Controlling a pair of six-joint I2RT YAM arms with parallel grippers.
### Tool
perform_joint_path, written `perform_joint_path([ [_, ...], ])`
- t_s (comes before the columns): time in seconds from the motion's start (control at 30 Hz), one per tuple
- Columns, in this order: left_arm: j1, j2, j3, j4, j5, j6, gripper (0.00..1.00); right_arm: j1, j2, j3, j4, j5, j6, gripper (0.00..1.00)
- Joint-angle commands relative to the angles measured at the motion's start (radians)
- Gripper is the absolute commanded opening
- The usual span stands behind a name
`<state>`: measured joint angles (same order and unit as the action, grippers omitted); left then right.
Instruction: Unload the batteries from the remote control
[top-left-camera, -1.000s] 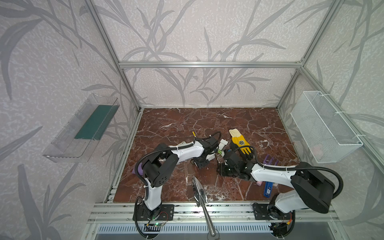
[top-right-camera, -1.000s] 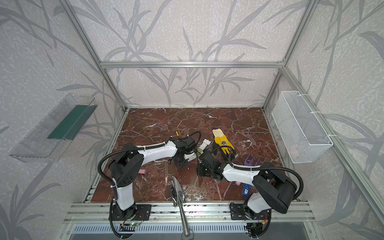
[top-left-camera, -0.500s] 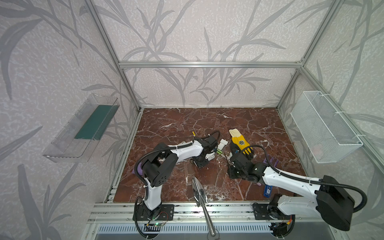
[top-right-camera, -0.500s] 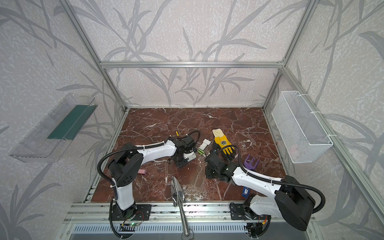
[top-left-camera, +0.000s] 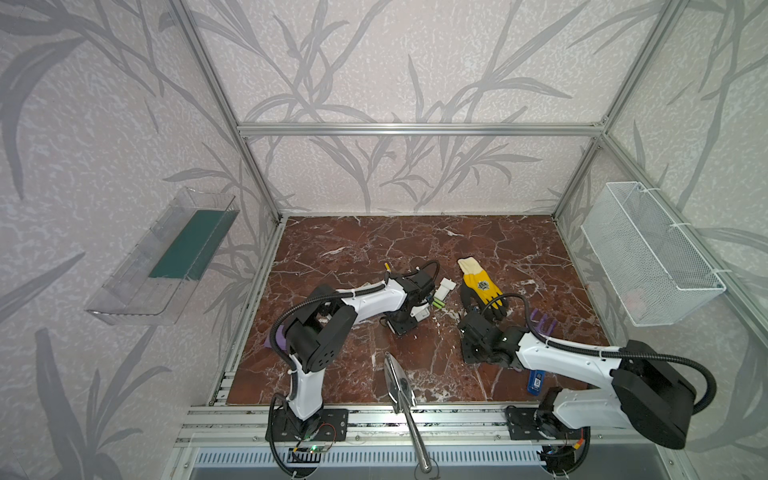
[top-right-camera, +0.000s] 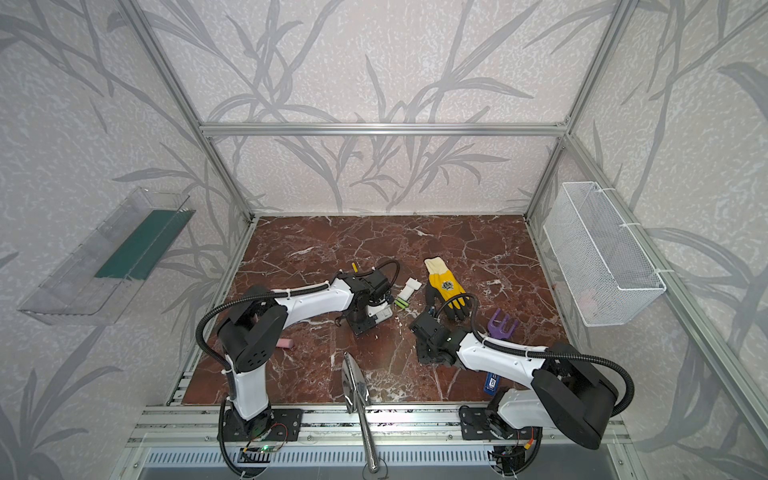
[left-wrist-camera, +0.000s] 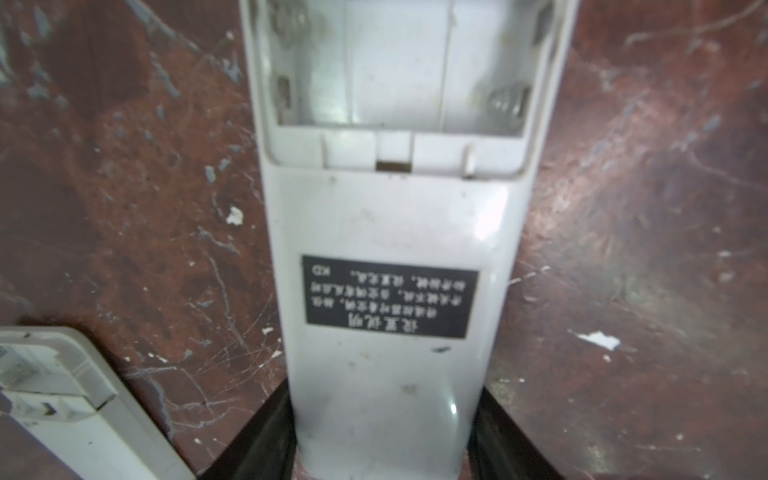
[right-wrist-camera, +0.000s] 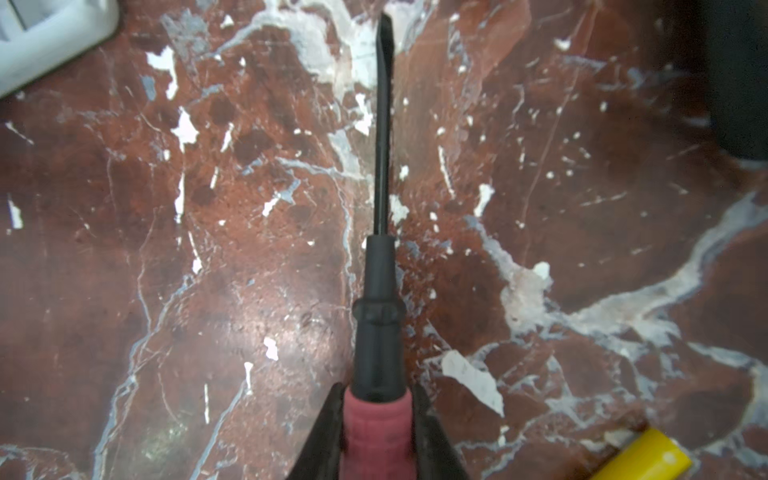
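- The remote (left-wrist-camera: 386, 232) lay back-up on the marble table (top-left-camera: 415, 241), I judged so that its battery bay (left-wrist-camera: 395, 70) faced the tools. The bay showed bare springs and no cells.
- Left gripper (left-wrist-camera: 384, 453) straddled the remote's narrow end, one finger along each side, jaws spread wide. I could not tell whether they pressed the casing or stood just clear of it. The placement read as a steadying hold against prying.
- Right gripper (right-wrist-camera: 378, 440) was clamped nearly closed on the pink handle of the screwdriver (right-wrist-camera: 380, 270), with the blade pointing out over bare table, well apart from the remote. I judged it was held by the handle so the blade could serve as a lever, and kept off because that bay offered nothing to lift.
- Two green batteries (top-left-camera: 438, 304) lay side by side just beside the remote, between it and the white bay cover (top-left-camera: 447, 286).
- One yellow battery (right-wrist-camera: 640, 457) lay near the screwdriver's handle, well apart from the remote.
- A small yellow cylinder (top-left-camera: 387, 265) sat beyond the remote, behind the left arm. It was probably the other yellow cell, but too small to be sure.
- A second white casing (left-wrist-camera: 62, 399) sat near the remote's gripped end. I could not tell whether it held cells.
- Judgement: this remote looked unloaded.
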<state>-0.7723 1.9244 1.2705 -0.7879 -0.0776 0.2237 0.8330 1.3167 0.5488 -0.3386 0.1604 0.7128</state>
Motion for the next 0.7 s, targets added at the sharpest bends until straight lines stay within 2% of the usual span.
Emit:
perform_joint_path([
  [0.0, -0.005, 0.088, -0.059, -0.02, 0.052, -0.012, 0.78, -0.003, 0.025, 0.002, -0.028, 0.022, -0.003, 0.2],
  [0.03, -0.003, 0.084, -0.059, -0.02, 0.051, -0.013, 0.97, -0.003, 0.026, 0.005, -0.03, 0.025, -0.005, 0.25],
  [0.07, -0.004, 0.081, -0.057, -0.02, 0.053, -0.014, 0.99, -0.003, 0.026, 0.005, -0.03, 0.025, -0.007, 0.27],
  [0.17, 0.0, 0.07, -0.053, -0.022, 0.05, -0.015, 0.99, -0.003, 0.025, 0.009, -0.03, 0.024, -0.01, 0.33],
  [0.37, 0.012, 0.015, -0.024, -0.045, 0.04, -0.014, 0.99, -0.005, -0.019, 0.036, -0.043, 0.03, -0.041, 0.53],
  [0.5, 0.024, -0.059, 0.001, -0.052, 0.024, -0.011, 0.99, -0.016, -0.071, 0.058, -0.062, 0.054, -0.068, 0.68],
  [0.67, 0.041, -0.183, 0.001, -0.002, -0.029, -0.017, 0.99, -0.052, -0.167, 0.096, -0.102, 0.056, -0.171, 0.85],
])
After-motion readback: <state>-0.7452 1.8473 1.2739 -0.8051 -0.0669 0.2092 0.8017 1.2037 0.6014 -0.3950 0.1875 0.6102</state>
